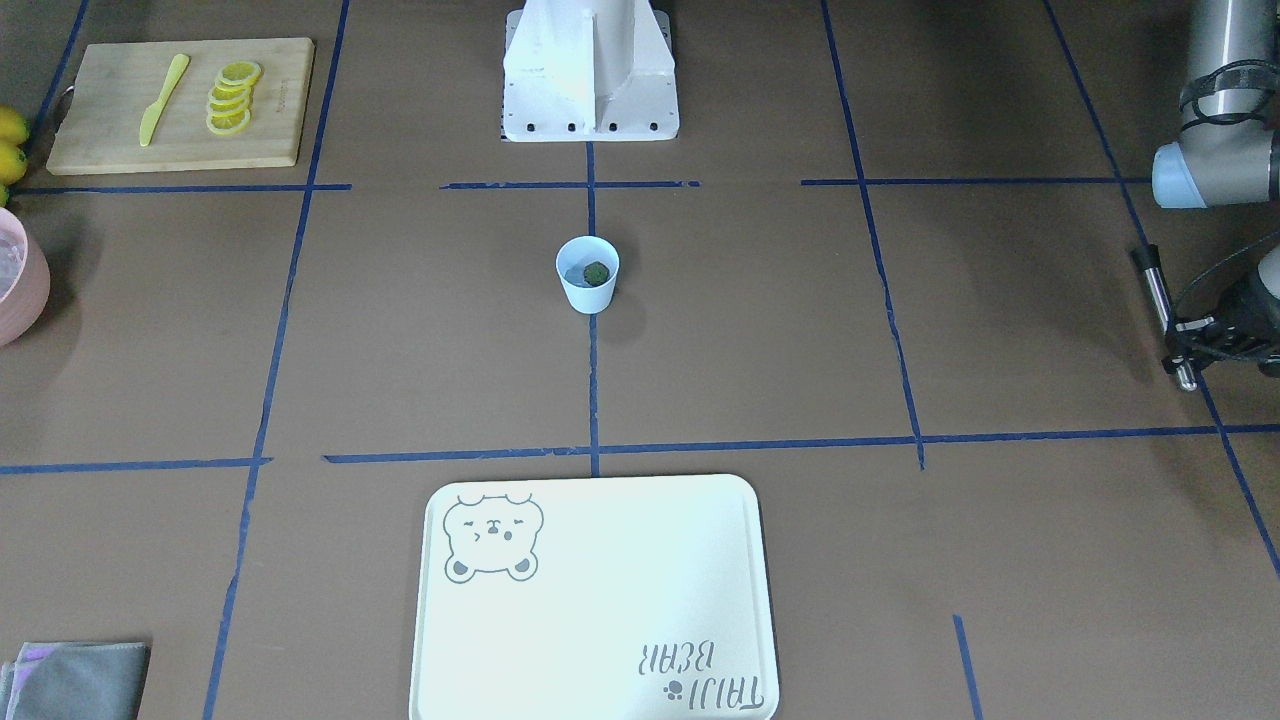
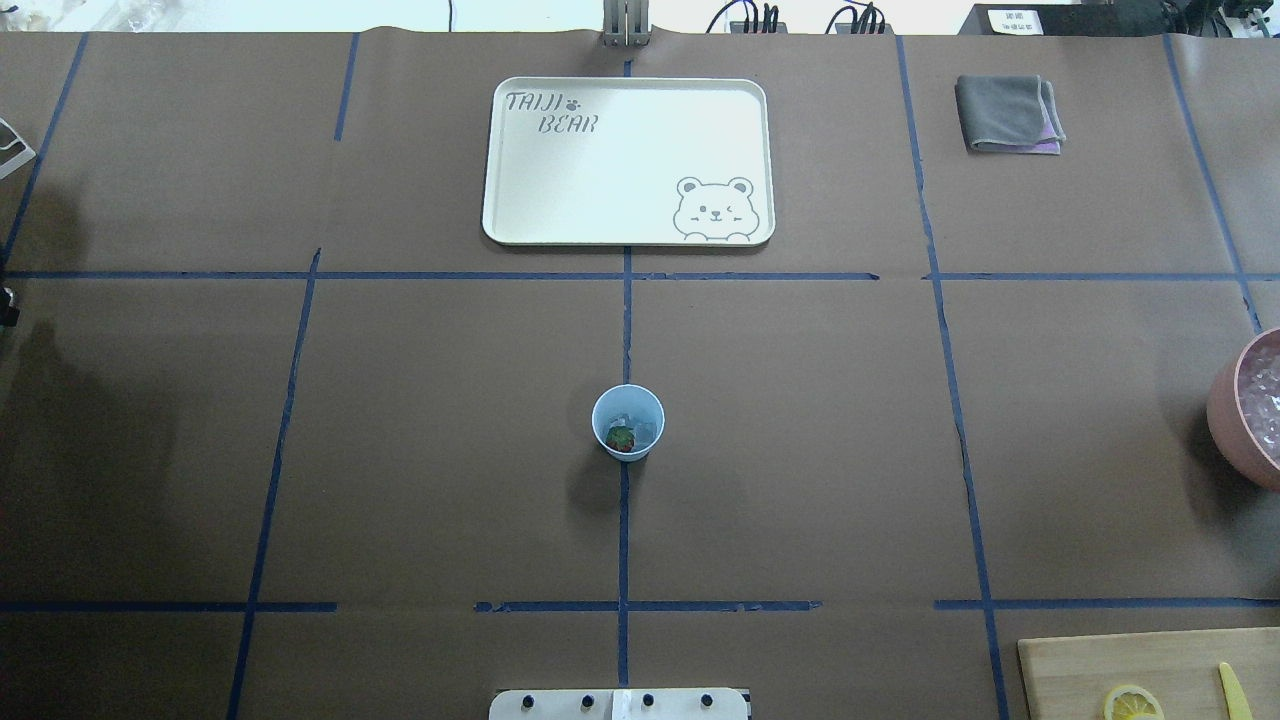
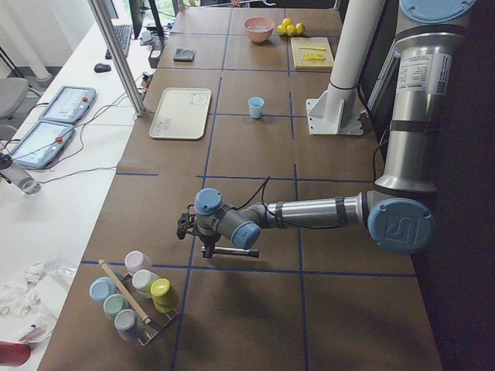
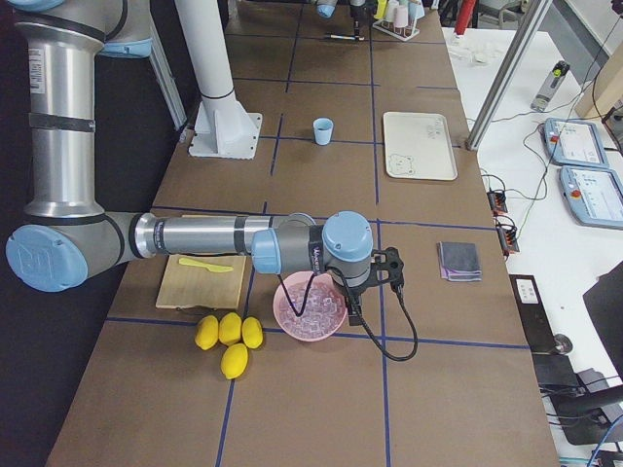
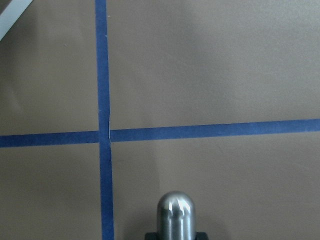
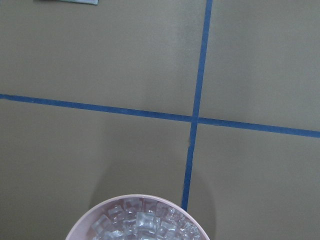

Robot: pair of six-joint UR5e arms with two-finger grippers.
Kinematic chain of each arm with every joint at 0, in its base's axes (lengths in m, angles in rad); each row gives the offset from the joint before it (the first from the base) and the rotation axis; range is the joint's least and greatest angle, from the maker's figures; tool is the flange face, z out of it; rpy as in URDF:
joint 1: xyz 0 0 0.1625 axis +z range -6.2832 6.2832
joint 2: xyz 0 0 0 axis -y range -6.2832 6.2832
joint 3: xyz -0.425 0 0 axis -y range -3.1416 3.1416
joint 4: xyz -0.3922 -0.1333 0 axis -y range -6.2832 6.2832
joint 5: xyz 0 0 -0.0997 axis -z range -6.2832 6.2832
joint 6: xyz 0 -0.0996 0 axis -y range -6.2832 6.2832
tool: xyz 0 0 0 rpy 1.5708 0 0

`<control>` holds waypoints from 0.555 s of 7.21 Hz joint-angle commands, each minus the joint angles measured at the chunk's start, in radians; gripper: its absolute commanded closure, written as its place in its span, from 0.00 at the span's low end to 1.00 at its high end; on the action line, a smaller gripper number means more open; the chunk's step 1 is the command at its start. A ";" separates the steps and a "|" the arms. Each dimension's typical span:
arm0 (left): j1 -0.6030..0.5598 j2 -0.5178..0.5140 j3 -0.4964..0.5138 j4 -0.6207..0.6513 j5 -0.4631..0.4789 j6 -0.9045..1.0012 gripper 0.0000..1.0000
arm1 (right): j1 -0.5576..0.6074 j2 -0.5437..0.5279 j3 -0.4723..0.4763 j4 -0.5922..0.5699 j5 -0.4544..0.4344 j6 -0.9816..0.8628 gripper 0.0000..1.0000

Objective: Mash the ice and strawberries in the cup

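The light-blue cup stands upright at the table's middle, on the blue centre line, and also shows in the front view. Inside it lie the strawberry with its green cap and a clear ice cube. My left gripper is far off at the table's left end, shut on a metal muddler rod. The rod's rounded end shows in the left wrist view. My right gripper shows only in the exterior right view, above the pink bowl; I cannot tell whether it is open or shut.
A pink bowl of ice cubes sits at the right edge. A cutting board holds lemon slices and a yellow knife. A white bear tray lies across the table. A grey cloth and a rack of cups are nearby.
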 commanded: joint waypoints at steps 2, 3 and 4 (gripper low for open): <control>-0.001 0.012 0.000 -0.038 0.000 -0.002 0.00 | 0.000 0.000 0.000 0.001 0.000 0.000 0.01; -0.003 0.012 -0.006 -0.038 -0.002 0.001 0.00 | 0.000 0.002 0.000 -0.001 0.000 0.000 0.01; -0.015 0.003 -0.023 -0.027 -0.006 0.001 0.00 | 0.000 0.002 0.000 0.001 0.000 0.000 0.01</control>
